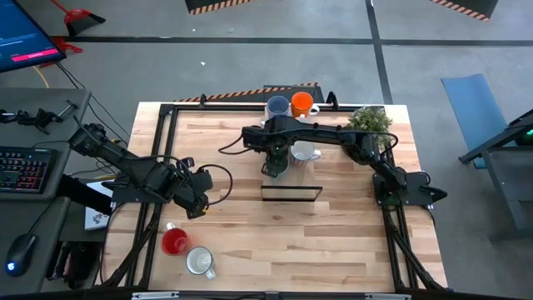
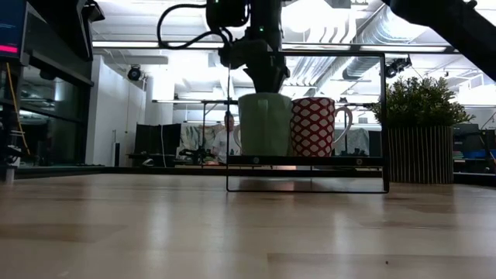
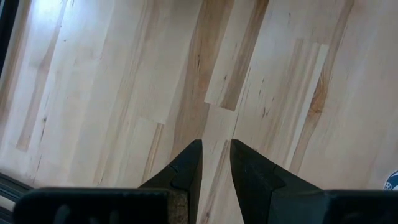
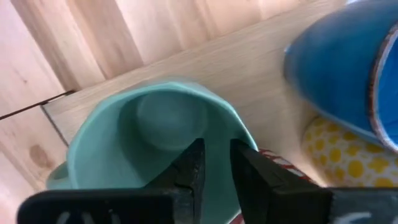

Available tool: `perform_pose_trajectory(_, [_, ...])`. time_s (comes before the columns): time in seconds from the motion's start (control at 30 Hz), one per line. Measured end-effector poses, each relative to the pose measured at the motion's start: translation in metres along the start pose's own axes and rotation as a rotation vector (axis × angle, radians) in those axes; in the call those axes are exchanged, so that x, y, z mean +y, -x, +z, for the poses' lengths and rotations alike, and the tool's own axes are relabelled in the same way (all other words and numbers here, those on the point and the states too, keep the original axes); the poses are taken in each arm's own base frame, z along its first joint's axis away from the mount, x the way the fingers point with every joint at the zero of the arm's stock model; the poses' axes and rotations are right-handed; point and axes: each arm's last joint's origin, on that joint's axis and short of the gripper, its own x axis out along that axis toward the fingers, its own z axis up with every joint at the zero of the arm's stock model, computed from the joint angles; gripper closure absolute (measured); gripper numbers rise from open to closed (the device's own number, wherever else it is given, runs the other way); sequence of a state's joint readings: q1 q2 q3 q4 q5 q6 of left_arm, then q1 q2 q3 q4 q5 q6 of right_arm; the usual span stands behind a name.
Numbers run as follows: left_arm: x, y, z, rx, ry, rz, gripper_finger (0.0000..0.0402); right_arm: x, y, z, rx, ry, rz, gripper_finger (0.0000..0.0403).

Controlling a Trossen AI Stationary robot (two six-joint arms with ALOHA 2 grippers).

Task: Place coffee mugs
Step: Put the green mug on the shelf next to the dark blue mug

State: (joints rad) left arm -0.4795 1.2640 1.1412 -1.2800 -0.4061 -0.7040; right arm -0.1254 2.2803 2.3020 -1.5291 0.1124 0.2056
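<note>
A green mug (image 2: 263, 124) stands upright on the low shelf (image 2: 349, 161) of a black wire rack (image 1: 291, 192), next to a red-and-white patterned mug (image 2: 314, 126). My right gripper (image 4: 216, 146) comes down on the green mug (image 4: 155, 124) from above and is slightly open over its mouth; it also shows in the high view (image 1: 275, 165). A dark blue mug (image 4: 348, 68) stands close beside it. My left gripper (image 3: 216, 146) hovers slightly open and empty over bare table at the left (image 1: 196, 200). A red mug (image 1: 175, 242) and a white mug (image 1: 200, 262) stand near the front edge. My right gripper does not hold the green mug. The fingers (image 4: 193, 168) point straight down into the mug's mouth. The mug stands upright with its bottom on the shelf.
A light blue mug (image 1: 277, 107) and an orange mug (image 1: 301, 103) stand at the far edge, and a white mug (image 1: 305, 152) stands by the right arm. A potted plant (image 1: 371, 121) stands at the far right. Bare wood lies in the table's middle and right front.
</note>
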Motion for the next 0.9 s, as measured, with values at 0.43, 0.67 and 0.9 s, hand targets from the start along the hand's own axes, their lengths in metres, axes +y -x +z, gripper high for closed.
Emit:
perform_pose_trajectory(0.43, [0.0, 0.0, 0.0, 0.0, 0.0, 0.0, 0.0328, -0.018, -0.002, 0.004, -0.01, -0.016, -0.048, 0.0336])
perform_pose_trajectory(0.67, [0.0, 0.0, 0.0, 0.0, 0.0, 0.001, 0.0328, -0.023, -0.002, 0.007, -0.036, -0.029, -0.062, 0.0336])
perform_pose_trajectory(0.9, [0.0, 0.0, 0.0, 0.0, 0.0, 0.001, 0.0328, -0.031, -0.003, 0.008, -0.04, -0.043, -0.085, 0.0336])
